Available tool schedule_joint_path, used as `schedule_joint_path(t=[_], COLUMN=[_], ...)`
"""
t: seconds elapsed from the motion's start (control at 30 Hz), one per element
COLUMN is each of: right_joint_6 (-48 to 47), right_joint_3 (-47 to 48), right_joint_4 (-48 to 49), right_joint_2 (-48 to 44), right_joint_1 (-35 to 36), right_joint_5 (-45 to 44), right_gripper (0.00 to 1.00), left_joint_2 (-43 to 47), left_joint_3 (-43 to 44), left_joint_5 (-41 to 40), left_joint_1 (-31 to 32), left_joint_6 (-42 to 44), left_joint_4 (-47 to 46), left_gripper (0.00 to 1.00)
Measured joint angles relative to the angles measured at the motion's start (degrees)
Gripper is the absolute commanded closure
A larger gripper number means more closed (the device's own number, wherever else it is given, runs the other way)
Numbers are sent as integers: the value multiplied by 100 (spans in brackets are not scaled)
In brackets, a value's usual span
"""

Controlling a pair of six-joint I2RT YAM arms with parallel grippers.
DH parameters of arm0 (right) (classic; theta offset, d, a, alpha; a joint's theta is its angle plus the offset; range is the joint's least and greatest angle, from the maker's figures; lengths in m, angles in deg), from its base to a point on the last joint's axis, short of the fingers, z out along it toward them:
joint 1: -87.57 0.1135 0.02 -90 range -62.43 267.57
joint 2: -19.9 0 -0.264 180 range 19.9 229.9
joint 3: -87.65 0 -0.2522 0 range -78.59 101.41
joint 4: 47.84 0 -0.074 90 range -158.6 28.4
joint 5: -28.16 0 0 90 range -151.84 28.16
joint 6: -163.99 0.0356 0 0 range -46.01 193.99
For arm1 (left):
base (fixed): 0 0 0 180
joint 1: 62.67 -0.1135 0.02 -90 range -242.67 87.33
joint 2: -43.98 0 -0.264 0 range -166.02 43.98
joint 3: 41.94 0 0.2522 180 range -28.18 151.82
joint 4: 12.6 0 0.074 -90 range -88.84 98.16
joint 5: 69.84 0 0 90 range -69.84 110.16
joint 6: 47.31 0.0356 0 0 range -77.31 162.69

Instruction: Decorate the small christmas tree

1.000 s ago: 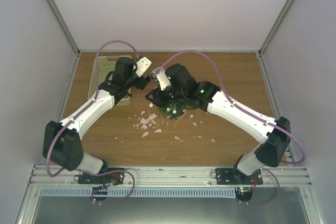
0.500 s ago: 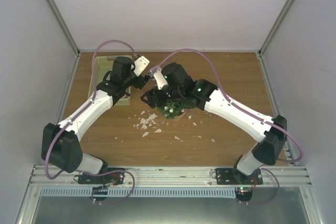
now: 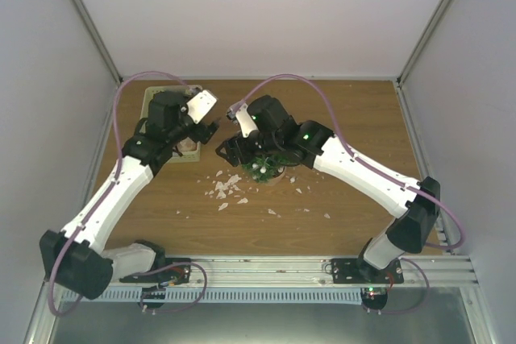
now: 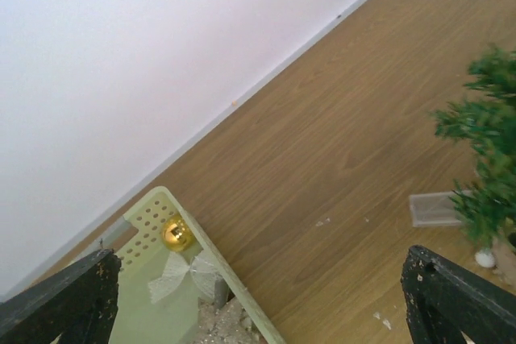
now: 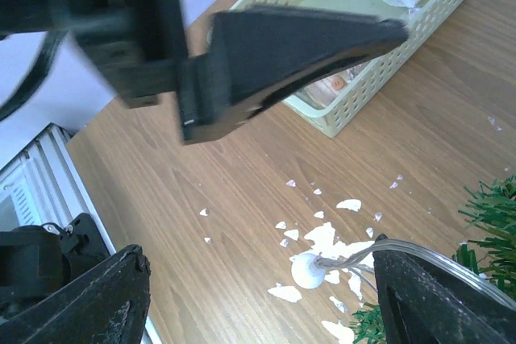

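Observation:
The small christmas tree (image 3: 266, 168) stands mid-table, its green branches at the right edge of the left wrist view (image 4: 484, 159) and the lower right of the right wrist view (image 5: 492, 215). My right gripper (image 3: 226, 151) (image 5: 258, 304) hangs open just left of the tree. A white bulb on a clear wire (image 5: 307, 271) dangles beside its right finger, not pinched. My left gripper (image 3: 214, 125) (image 4: 258, 312) is open and empty, over the basket's right rim. The pale basket (image 4: 153, 219) (image 5: 355, 110) holds a gold ball (image 4: 177, 234) and a white bow (image 4: 184, 273).
White shards (image 3: 226, 189) (image 5: 330, 239) litter the wood left of the tree and in front of it. A small clear rectangular piece (image 4: 435, 209) lies by the tree. The left arm's finger (image 5: 282, 46) crosses the top of the right wrist view. Walls enclose the table.
The left arm swung left and back toward the basket. The right gripper's fingers spread apart and it shifted slightly left beside the tree.

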Motion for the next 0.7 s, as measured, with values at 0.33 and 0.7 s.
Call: schedule_joint_path(t=[0.33, 0.7], right_joint_6=[61, 79], right_joint_3=[0, 0], right_joint_4=[-76, -74], right_joint_2=[0, -2], right_joint_1=[2, 11], right_joint_5=[-13, -105], right_gripper=[24, 24], left_joint_2=[804, 935], left_joint_3=[-761, -951], left_joint_5=[1099, 1703], left_joint_1=[-103, -590], left_joint_6=[328, 697], left_joint_4=[546, 1174], left_gripper=[2, 1])
